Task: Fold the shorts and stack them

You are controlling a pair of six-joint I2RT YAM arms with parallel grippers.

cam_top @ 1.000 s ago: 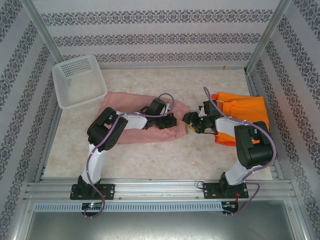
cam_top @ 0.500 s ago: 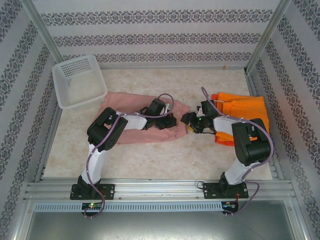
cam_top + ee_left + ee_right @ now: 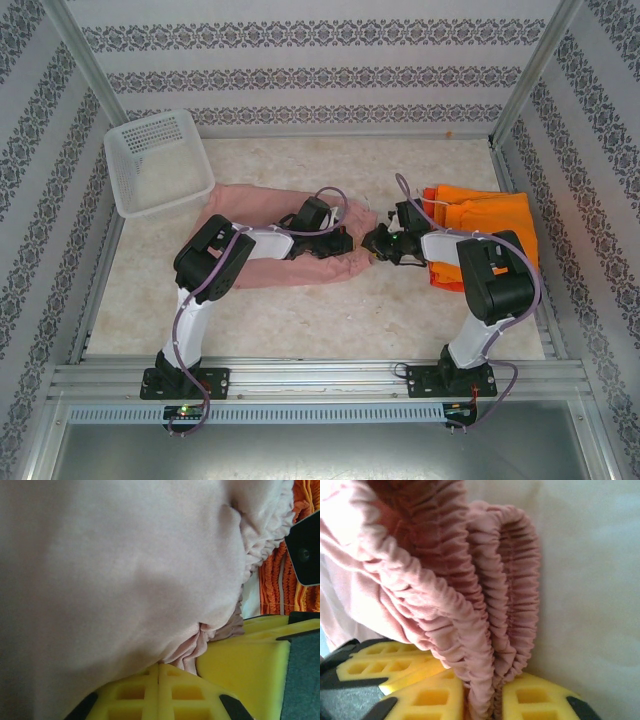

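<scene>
The pink shorts (image 3: 255,205) lie spread across the middle of the bench (image 3: 300,320), reaching from beside the basket (image 3: 160,185) at the far left to the centre. The two tools meet at their right end.

The left tool (image 3: 345,240) is clamped on the pink shorts. In the left wrist view its yellow pads (image 3: 150,695) pinch a gathered fold of the cloth just below the elastic waistband. The right tool (image 3: 372,240) is also clamped on the pink shorts. In the right wrist view the ruched waistband (image 3: 490,630) stands in upright folds and runs down between the yellow pads (image 3: 430,697), which press on it from both sides.

The orange shorts (image 3: 490,215) lie folded at the right of the bench, apart from the pink pair, partly under the right arm. The red-orange shorts (image 3: 443,283) show as a darker edge beneath their near side. The basket is white mesh and leans tilted at the bench's far-left corner.
</scene>
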